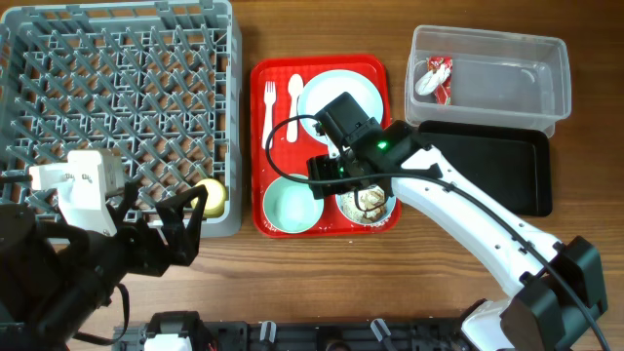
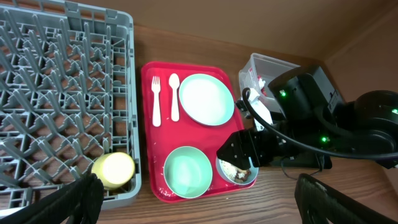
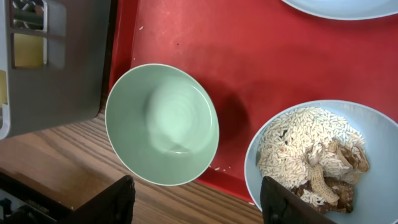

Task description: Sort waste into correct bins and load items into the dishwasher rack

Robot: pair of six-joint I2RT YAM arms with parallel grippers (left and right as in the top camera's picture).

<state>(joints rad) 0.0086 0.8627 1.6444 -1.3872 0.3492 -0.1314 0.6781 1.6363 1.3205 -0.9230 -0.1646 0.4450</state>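
Step in hand: clearing food waste. The right gripper [image 3: 196,191] hovers with its fingers apart, holding nothing, between the empty bowl [image 3: 161,124] and the scrap bowl [image 3: 380,130], both on the red tray [image 1: 278,161]. The scraps [image 3: 311,149] are in that bowl. Next move, as I judge it: take the scrap bowl by its rim and tip it into the black tray [image 1: 487,166], keeping it level in transit. The left gripper [image 2: 198,185] is spread wide and empty near the rack [image 1: 234,97] corner.

Count: two bowls, one plate [image 1: 336,97], one fork [image 1: 270,107], one spoon [image 1: 295,102]. One cup [image 1: 213,198] sits in the rack. One wrapper [image 1: 434,76] lies in the tub [image 1: 507,83].
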